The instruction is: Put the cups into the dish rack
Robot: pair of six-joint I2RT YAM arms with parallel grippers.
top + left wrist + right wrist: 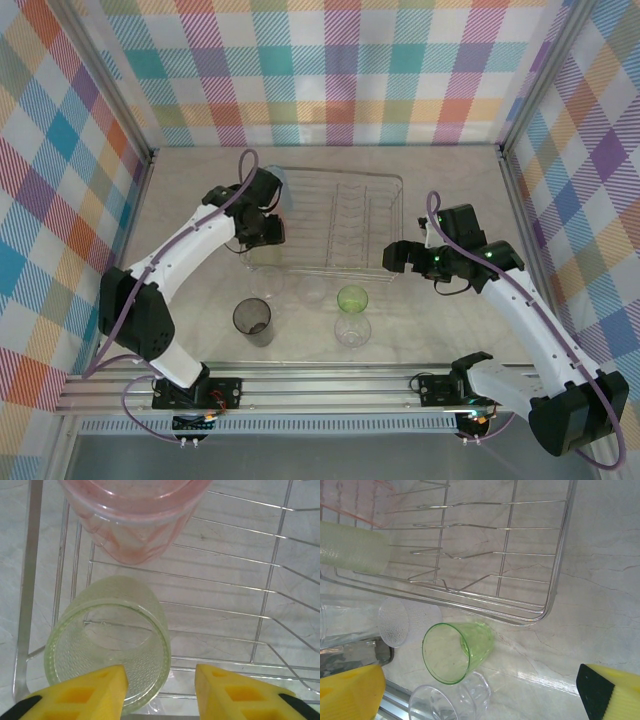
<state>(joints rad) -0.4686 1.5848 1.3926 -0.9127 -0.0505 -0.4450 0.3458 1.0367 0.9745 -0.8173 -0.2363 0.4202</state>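
Note:
The wire dish rack (340, 215) sits mid-table. My left gripper (266, 232) hangs over its left end, open. In the left wrist view its fingers (100, 692) straddle the rim wall of a yellow-green cup (107, 645) standing in the rack (240, 585); the right finger is clear of the wall. A pink cup (132, 515) is just beyond. My right gripper (400, 257) is open at the rack's right front corner. Below it (481, 680) stand a green cup (455, 650) and a clear cup (450, 702).
On the table in front of the rack are a smoky grey cup (252, 318), two clear cups (268, 280) (312, 290), the green cup (352, 298) and a clear one (352, 330). Checked walls enclose three sides, and a metal rail (320, 385) runs along the near edge.

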